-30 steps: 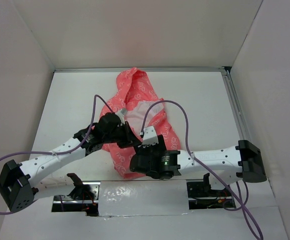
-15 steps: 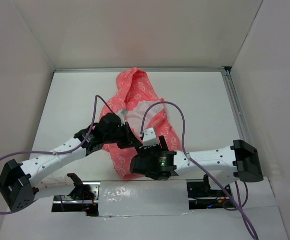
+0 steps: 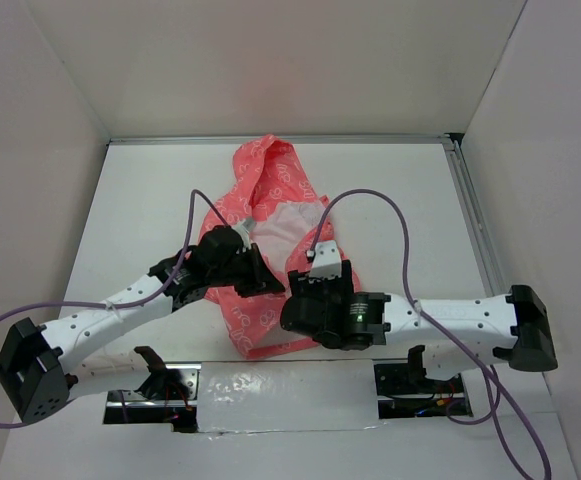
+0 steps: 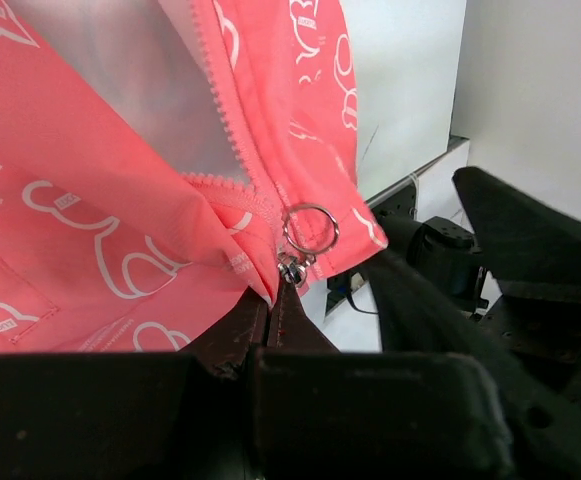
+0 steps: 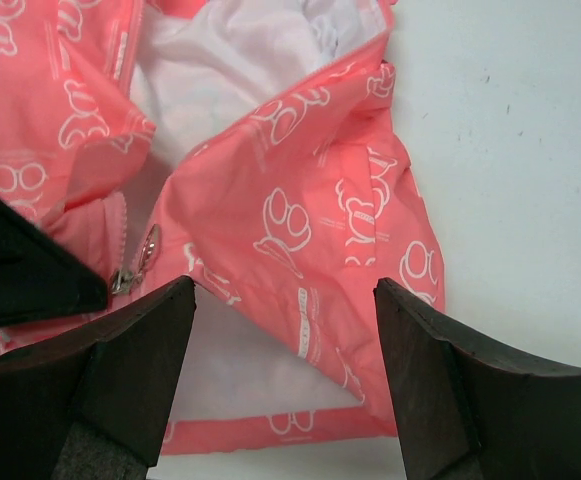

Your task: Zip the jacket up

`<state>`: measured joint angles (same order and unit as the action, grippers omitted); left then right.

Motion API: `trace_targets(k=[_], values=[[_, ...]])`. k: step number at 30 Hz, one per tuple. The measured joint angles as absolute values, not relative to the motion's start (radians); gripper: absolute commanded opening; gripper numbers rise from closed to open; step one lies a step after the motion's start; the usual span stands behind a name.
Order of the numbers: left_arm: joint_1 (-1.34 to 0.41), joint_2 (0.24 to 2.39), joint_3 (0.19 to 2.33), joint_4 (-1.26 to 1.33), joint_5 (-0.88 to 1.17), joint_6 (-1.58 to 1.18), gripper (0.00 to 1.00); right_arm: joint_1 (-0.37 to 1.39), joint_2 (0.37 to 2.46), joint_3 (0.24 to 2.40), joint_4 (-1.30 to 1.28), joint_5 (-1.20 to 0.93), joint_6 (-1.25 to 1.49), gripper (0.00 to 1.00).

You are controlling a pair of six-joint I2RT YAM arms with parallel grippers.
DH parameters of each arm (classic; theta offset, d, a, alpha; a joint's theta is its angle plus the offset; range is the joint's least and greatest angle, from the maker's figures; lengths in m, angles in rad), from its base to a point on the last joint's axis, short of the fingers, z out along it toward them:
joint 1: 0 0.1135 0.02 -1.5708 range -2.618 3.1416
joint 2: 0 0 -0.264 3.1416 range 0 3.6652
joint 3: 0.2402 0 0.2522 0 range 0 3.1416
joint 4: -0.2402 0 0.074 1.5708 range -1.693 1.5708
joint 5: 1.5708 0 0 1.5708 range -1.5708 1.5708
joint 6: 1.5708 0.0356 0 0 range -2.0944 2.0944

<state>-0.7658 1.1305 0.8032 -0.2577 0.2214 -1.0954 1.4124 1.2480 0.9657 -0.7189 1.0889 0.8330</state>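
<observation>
Bright, even white light, soft faint shadows; the jacket (image 4: 90,230) reads sharp, the left claw (image 4: 270,305) blurred close-up.

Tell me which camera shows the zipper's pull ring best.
Left wrist: the pull ring hangs close and sharp on the jacket zipper, right above the left gripper. The right wrist view shows only a small metal glint there; the top view does not show it.

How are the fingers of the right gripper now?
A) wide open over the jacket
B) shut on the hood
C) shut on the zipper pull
A: in the right wrist view, the right gripper stands wide open over the jacket, with nothing pinched between its fingers.
</observation>
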Motion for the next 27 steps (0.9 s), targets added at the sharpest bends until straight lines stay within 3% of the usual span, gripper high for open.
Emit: trace_targets(k=[6,14,22,27], values=[[-0.783,1.134,0.803,-0.271,0.220,-1.074,0.00,1.317,1.182,0.945,-0.666,1.023,0.818,0.78],[-0.793,1.148,0.803,-0.286,0.213,-1.071,0.00,1.131,1.051,0.828,-0.460,0.732,0.706,0.74],[-0.794,1.164,0.803,-0.289,0.207,-1.072,0.00,1.187,1.044,0.772,-0.405,0.561,0.606,0.58],[-0.794,1.171,0.807,-0.298,0.202,-1.072,0.00,1.279,1.025,0.745,-0.382,0.491,0.579,0.59]])
